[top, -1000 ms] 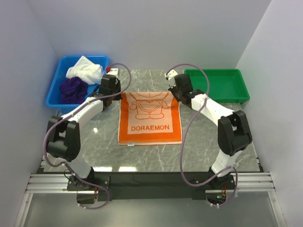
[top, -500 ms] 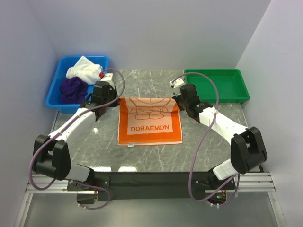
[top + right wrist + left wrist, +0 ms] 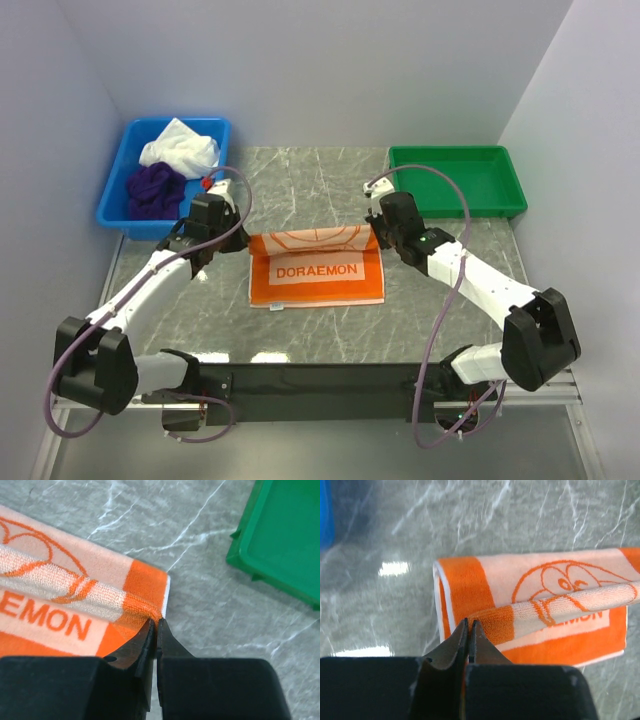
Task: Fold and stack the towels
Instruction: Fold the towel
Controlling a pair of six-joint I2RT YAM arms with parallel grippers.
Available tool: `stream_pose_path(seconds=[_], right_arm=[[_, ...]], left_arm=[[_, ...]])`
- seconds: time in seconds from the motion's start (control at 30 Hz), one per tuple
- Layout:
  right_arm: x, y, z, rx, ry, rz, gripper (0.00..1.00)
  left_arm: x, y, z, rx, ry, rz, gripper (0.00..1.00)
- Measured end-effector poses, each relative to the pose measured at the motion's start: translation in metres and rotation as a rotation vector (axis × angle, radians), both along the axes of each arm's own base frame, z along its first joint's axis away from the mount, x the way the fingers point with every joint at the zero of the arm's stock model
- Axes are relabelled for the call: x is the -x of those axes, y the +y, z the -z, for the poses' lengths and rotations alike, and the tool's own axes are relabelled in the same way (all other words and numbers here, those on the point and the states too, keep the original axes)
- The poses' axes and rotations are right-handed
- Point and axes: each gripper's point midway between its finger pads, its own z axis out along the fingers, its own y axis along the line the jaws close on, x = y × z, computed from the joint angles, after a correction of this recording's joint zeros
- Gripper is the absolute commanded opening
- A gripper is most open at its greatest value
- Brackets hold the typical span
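Site type: robotics lab bench, a boxed-in test cell rather than a home or shop.

What tells you so:
- Two white-and-black arms, the left arm [image 3: 150, 285] and right arm [image 3: 470, 275], are mounted side by side at the bottom of your overhead frame.
- Their bases sit on an aluminium rail [image 3: 320, 398] of the slotted framing kind.
- A purple cable [image 3: 440, 310] loops loose along each arm.
- Plain pale wall panels [image 3: 50, 120] close in your table [image 3: 300, 180] on the left, back and right.
- The tabletop is glossy grey marble pattern and shows lamp glare in your left wrist view.
- A plain plastic blue bin [image 3: 105, 215] sits upper left and a green tray [image 3: 455, 152] upper right.
- The orange towel [image 3: 318, 275] at centre is a homely item on the bench.
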Motion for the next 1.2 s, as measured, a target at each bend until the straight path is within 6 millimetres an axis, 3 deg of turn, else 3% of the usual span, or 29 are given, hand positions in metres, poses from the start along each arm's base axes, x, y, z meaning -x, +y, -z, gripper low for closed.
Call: stream_pose_path(seconds=[0.4,0.7,0.87,1.2], right_arm=[[0.033,-0.001,0.024,-0.063,0.164,0.105,0.00],[0.049,0.001,0.070,-0.053,0.337,0.165,0.00],[0.056,0.000,0.097,-0.018,0.422,0.181,0.00],[0.058,0.001,0.104,-0.012,0.443,0.186,0.00]], left_arm=[[0.035,0.001,0.024,0.055,0.156,-0.044,0.01],[0.065,0.002,0.073,0.088,0.331,-0.104,0.01],[0.069,0.002,0.094,0.077,0.412,-0.129,0.01],[0.070,0.000,0.103,0.080,0.446,-0.135,0.01]])
